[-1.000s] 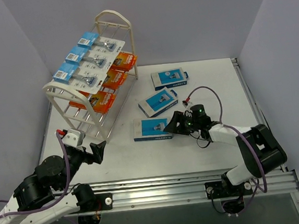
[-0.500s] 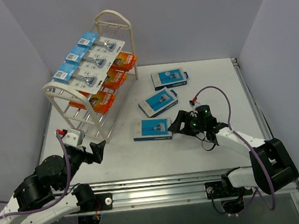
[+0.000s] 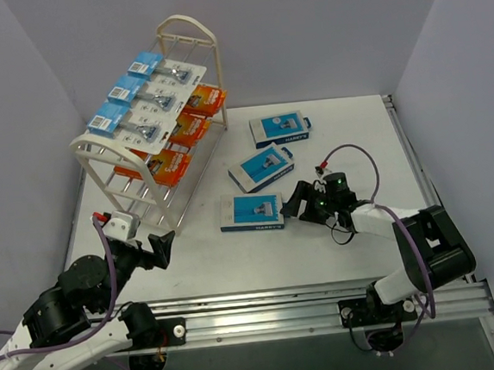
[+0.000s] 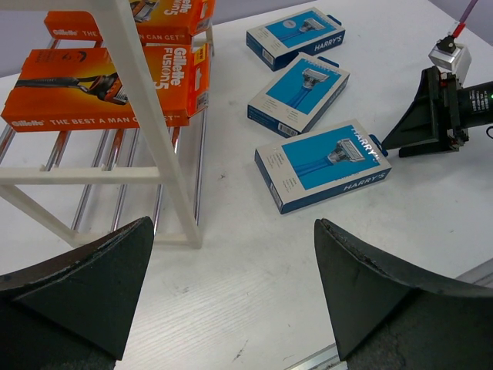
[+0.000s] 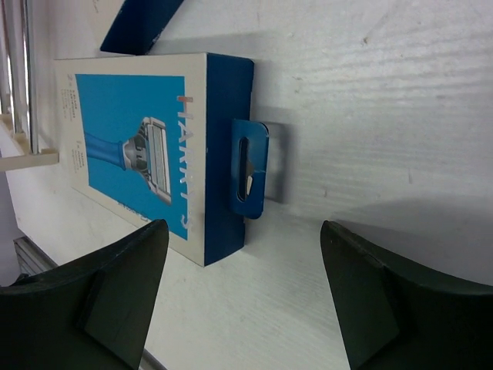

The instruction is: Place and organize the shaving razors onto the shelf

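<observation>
Right fingers (image 5: pixel 92 301) spread wider and backed off, empty, tab (image 5: pixel 250 166) just ahead of their gap: closing could pinch only flimsy tab, advancing could shove box (image 5: pixel 131 146) along surface (image 5: pixel 385 92).

Place: robot test cell, laboratory type.
Enclosure: plain lilac-grey walls (image 3: pixel 303 33) closing three sides of a white table (image 3: pixel 321 239).
Mounting: aluminium rail (image 3: pixel 266 309) along the near edge, bearing the left arm (image 3: pixel 67 309) and right arm (image 3: pixel 425 243).
Stock: cream shelf (image 4: pixel 146 100) with boxed razor packs (image 3: pixel 251 211), retail goods.
</observation>
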`<action>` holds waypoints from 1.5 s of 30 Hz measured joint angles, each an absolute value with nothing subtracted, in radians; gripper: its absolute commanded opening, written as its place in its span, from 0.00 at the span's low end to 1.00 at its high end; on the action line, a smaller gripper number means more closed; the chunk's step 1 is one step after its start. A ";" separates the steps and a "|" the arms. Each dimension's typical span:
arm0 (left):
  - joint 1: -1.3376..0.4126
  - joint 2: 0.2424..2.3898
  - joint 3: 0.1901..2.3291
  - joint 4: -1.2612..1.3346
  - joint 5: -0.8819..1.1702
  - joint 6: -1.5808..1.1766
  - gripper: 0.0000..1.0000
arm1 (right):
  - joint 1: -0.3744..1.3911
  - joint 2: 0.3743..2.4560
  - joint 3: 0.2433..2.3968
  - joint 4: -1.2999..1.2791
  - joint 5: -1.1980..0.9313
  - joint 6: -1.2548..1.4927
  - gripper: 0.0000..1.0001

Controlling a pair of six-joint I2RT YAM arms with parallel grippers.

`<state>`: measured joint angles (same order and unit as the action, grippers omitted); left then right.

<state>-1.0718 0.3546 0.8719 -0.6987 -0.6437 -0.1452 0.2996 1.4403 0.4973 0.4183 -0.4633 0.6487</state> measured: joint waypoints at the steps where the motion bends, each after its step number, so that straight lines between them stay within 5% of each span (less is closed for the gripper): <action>1: -1.072 0.355 0.872 -0.699 -0.643 -0.145 0.94 | 0.300 1.452 0.497 0.445 -0.469 0.648 0.76; 35: -1.071 0.355 0.872 -0.699 -0.626 -0.145 0.94 | 0.299 1.703 0.478 0.940 -0.591 0.823 0.70; 45: -1.071 0.355 0.872 -0.699 -0.623 -0.145 0.94 | 0.301 1.697 0.471 0.911 -0.561 0.800 0.48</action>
<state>-1.0714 0.3546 0.8719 -0.6987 -0.6231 -0.1448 0.3008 1.6966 0.4709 0.9112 -0.5610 0.7998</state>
